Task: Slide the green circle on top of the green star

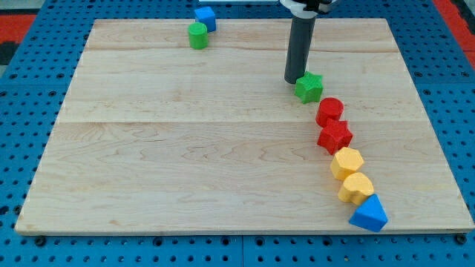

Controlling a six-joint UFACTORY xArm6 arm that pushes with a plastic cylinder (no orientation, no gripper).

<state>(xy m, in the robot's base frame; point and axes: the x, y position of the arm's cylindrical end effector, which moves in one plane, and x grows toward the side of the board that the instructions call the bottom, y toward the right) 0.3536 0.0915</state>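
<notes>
Right now my tip (295, 80) rests on the pale wooden board (185, 148), touching the green star block (309, 87) on its left side; it is a bare rod and holds nothing. Well apart, near the view's top, the green circle block (197, 35) sits beside a blue cube (205, 18).

A robotics lab bench: a pale wooden board (185, 148) lies on a blue perforated base (30, 59) whose grid of holes suits bolted-down test rigs. A dark rod (300, 48) from a machine arm stands over the board, my tip (294, 80) among small coloured blocks (341, 137) set out like trial pieces.
</notes>
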